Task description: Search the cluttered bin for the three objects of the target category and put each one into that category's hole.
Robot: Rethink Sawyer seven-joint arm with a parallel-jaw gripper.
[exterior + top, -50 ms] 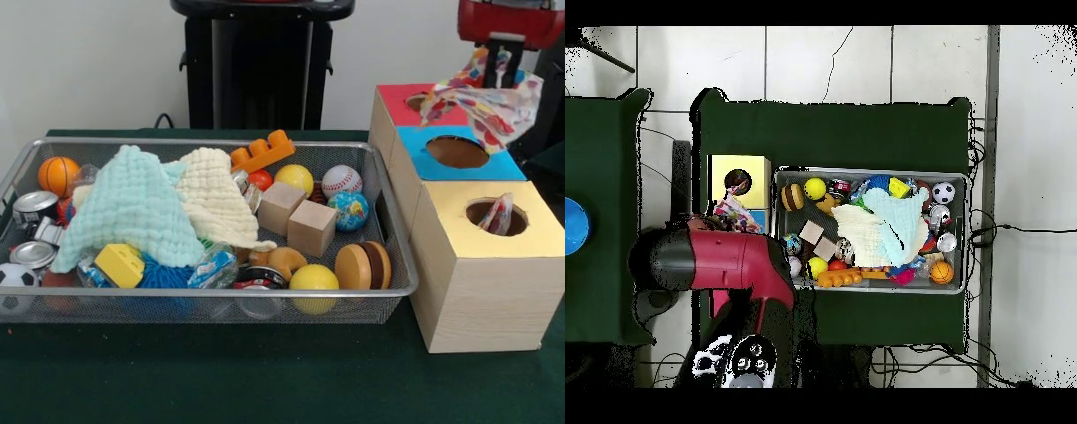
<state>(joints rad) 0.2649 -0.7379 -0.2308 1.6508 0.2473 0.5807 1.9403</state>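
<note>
While the gripper (503, 55) hangs above the box (481, 265), I see its fingers clamped on a patterned cloth (484, 104) that droops over the blue hole (457, 151), not touching the rim as far as I can tell. Another patterned cloth (497, 215) pokes out of the yellow hole (496, 216), nearest me. Left of the box, the wire bin (402, 256) sits just beside it; two plain cloths (168, 208) lie heaped there. Open room above the box and on the table in front.

The hand (503, 49) is cut off by the front view's top edge, its fingers buried in the patterned cloth (484, 104). Overhead, the red arm (725, 262) hides the blue and red holes. The cloths (150, 208) cover bin items beneath.
</note>
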